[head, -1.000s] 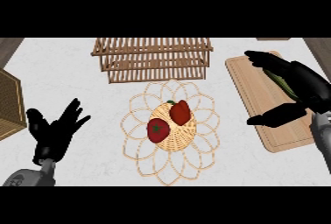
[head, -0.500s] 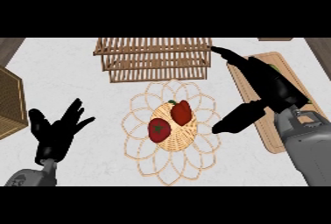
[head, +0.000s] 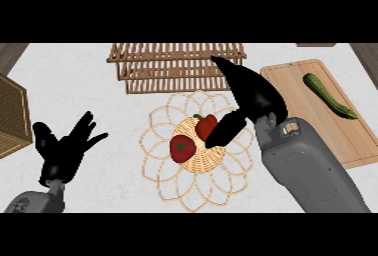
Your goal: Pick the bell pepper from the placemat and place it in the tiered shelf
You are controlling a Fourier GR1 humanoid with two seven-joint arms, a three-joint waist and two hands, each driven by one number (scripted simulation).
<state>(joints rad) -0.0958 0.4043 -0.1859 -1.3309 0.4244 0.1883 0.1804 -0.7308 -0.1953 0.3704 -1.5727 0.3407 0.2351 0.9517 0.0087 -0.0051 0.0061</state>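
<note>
Cutting board (head: 291,87) at right, carrying a cucumber (head: 330,96). Tiered shelf (head: 177,67) behind. Woven placemat (head: 193,192) mid-counter (head: 81,100), holding the bell pepper (head: 206,126) beside another red fruit (head: 182,147). Right hand (head: 255,95) open just above, gripping nothing. Left hand (head: 63,147) open, lower left.

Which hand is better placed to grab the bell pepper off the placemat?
Right. The right hand is open right beside the bell pepper on the placemat, with the tiered shelf just beyond. The left hand rests open, well off to the left.
</note>
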